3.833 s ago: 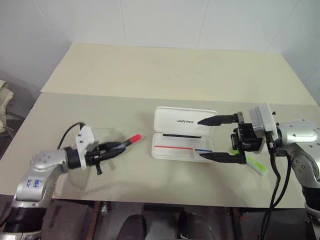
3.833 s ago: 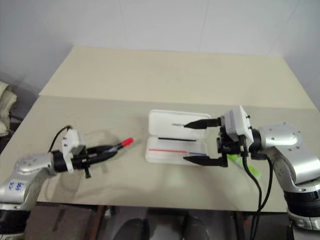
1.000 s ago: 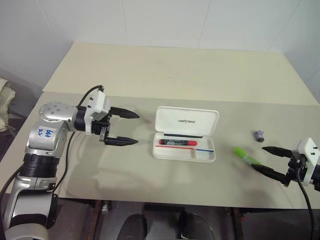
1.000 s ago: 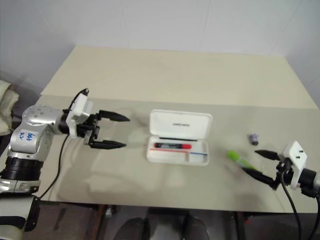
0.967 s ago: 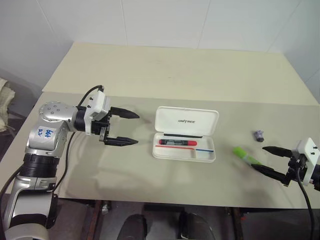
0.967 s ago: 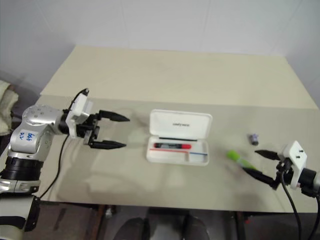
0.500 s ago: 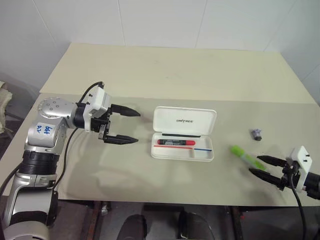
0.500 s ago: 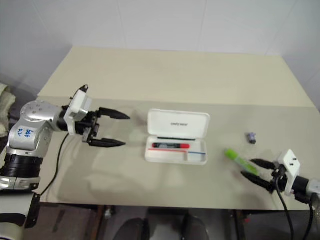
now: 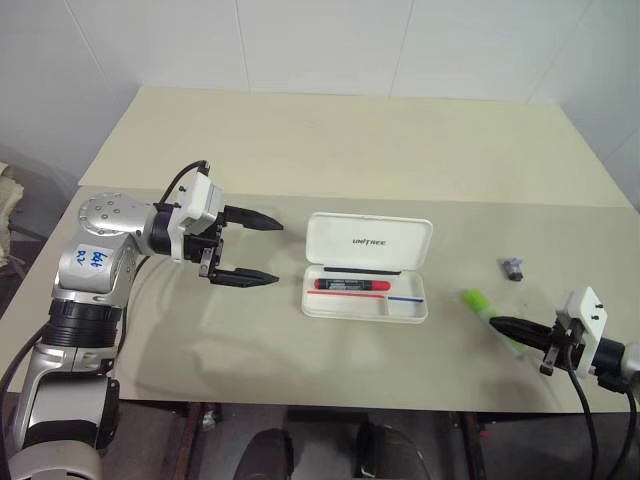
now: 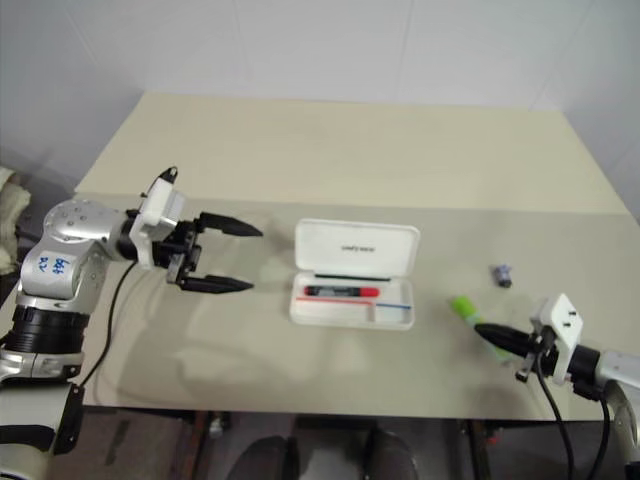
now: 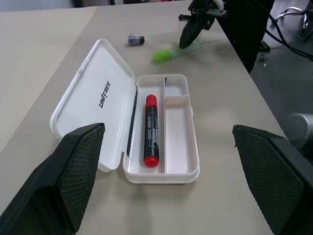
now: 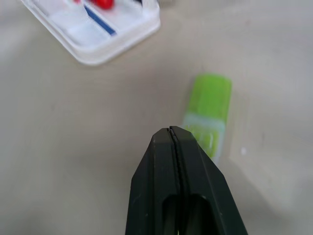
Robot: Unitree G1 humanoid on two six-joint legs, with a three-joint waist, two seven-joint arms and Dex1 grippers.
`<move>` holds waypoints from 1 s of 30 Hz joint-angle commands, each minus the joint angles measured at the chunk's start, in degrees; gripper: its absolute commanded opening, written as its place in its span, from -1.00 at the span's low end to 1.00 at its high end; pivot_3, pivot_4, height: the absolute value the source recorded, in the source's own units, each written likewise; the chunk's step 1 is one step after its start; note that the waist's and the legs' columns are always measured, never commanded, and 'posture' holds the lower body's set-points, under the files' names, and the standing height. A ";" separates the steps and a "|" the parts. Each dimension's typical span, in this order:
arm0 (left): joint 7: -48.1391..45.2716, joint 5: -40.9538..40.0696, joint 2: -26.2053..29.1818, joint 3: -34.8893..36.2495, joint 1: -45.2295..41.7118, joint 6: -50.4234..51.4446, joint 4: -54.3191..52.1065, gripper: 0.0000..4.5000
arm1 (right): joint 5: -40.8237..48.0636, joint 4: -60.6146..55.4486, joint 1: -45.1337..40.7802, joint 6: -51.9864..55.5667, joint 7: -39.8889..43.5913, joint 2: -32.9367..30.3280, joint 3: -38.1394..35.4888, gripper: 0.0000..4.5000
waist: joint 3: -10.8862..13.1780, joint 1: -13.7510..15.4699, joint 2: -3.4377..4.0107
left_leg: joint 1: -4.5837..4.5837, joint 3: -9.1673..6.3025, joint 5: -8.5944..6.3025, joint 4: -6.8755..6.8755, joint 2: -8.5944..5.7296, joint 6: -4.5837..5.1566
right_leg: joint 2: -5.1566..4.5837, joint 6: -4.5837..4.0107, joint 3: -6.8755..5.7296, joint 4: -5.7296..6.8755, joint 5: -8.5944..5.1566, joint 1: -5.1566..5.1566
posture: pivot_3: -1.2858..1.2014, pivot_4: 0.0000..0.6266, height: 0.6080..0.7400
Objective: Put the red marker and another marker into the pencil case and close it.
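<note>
The pencil case (image 9: 368,243) lies open on the table's middle, lid flat behind its tray. Inside the tray lies the red marker (image 9: 352,285), black barrel with red ends, beside a thin red-and-blue line. The lime-green highlighter (image 9: 477,303) rests on the table to the right of the case. My right gripper (image 9: 497,324) is shut, its fingers (image 12: 171,147) pressed together with nothing between them, the tip right beside the highlighter's (image 12: 210,110) pale end. My left gripper (image 9: 277,251) hovers open to the left of the case, pointing at it.
A small grey-purple lump (image 9: 513,267) sits behind the highlighter near the right edge. A seam (image 9: 300,193) crosses the table behind the case. The table's front edge runs close under my right gripper.
My right gripper has shut its fingers and moved right, up against the highlighter, which still lies on the table. The left gripper has opened and moved up.
</note>
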 commanded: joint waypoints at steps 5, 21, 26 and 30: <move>1.56 -1.37 0.00 1.23 2.17 0.00 -3.15 1.00 | 2.65 -8.24 -2.47 3.21 -0.96 -0.92 -0.15 -0.99 | 0.00 0.09 0.00 | -0.02 -0.03 0.00 0.00 0.00 0.00 | 0.00 0.00 -0.01 0.01 0.00 0.00 | 0.03 -0.52 1.00; 4.19 -2.24 0.03 1.31 6.40 1.47 -6.77 1.00 | 3.33 -14.81 4.39 8.98 -4.94 -1.46 -4.59 0.22 | 0.00 0.16 -0.01 | -0.03 -0.05 0.00 0.00 -0.01 0.00 | 0.00 0.00 -0.01 0.03 0.00 -0.01 | 0.03 -0.52 1.00; 4.55 -2.16 -0.50 0.63 6.44 1.51 -6.96 1.00 | -0.39 -13.90 8.21 5.97 -10.22 1.03 -5.31 0.68 | -0.02 0.15 -0.03 | -0.02 -0.04 0.00 0.00 -0.01 0.00 | -0.01 0.00 0.00 0.04 0.00 -0.01 | 0.03 -0.52 1.00; 4.63 -2.31 -0.81 0.38 6.44 1.79 -7.27 1.00 | -0.24 -15.39 10.99 6.36 -12.45 3.38 -4.65 0.68 | -0.01 0.09 -0.02 | -0.01 -0.05 0.00 -0.01 0.00 0.00 | 0.00 0.00 0.00 0.04 0.00 -0.01 | 0.03 -0.52 1.00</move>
